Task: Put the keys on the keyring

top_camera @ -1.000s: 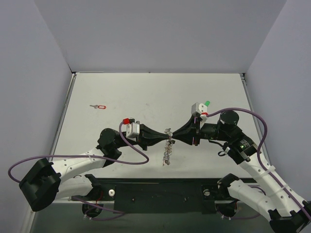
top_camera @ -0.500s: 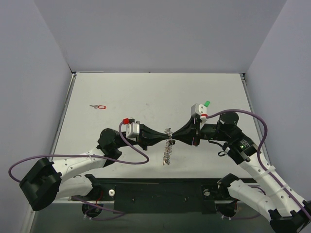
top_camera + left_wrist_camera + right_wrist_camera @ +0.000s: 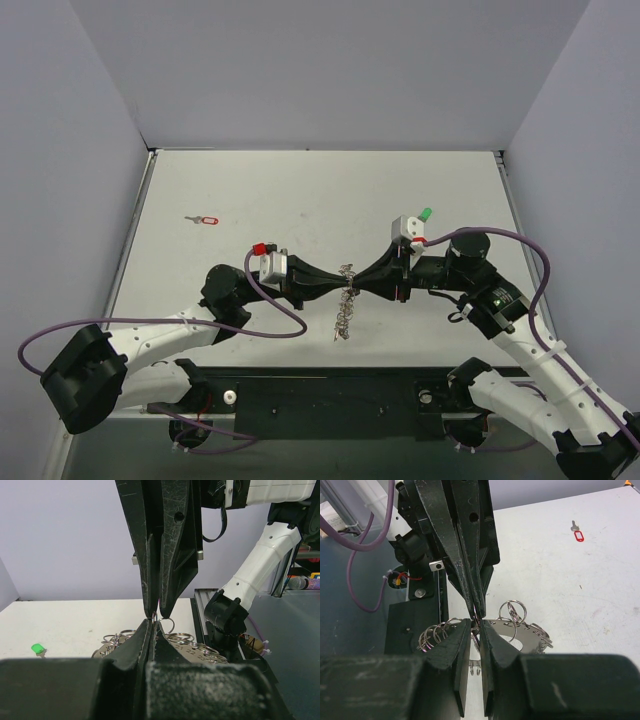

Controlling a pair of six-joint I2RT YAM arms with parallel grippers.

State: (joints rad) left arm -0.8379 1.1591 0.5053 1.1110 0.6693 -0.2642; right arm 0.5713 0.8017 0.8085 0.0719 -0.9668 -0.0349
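The keyring [image 3: 344, 315], a silvery bunch of small rings on a numbered metal plate, hangs between my two grippers above the table's middle. My left gripper [image 3: 339, 285] and right gripper [image 3: 357, 283] meet tip to tip, and the left is shut on a small ring at its top, the right slightly open. The left wrist view shows my left gripper [image 3: 154, 622] pinched there, with the plate [image 3: 210, 652] below. The right wrist view shows my right gripper [image 3: 475, 624] at the ring, with the plate [image 3: 522, 629] beyond. A red-headed key [image 3: 205, 219] lies at the far left [image 3: 578, 534]. A green-headed key [image 3: 427, 213] lies behind the right wrist [image 3: 36, 648].
Grey walls enclose the white table [image 3: 300, 190] on the left, back and right. The black base rail [image 3: 320, 400] runs along the near edge. Purple cables loop beside both arms.
The right wrist has edged slightly towards the left. The left gripper still holds the keyring at the same spot.
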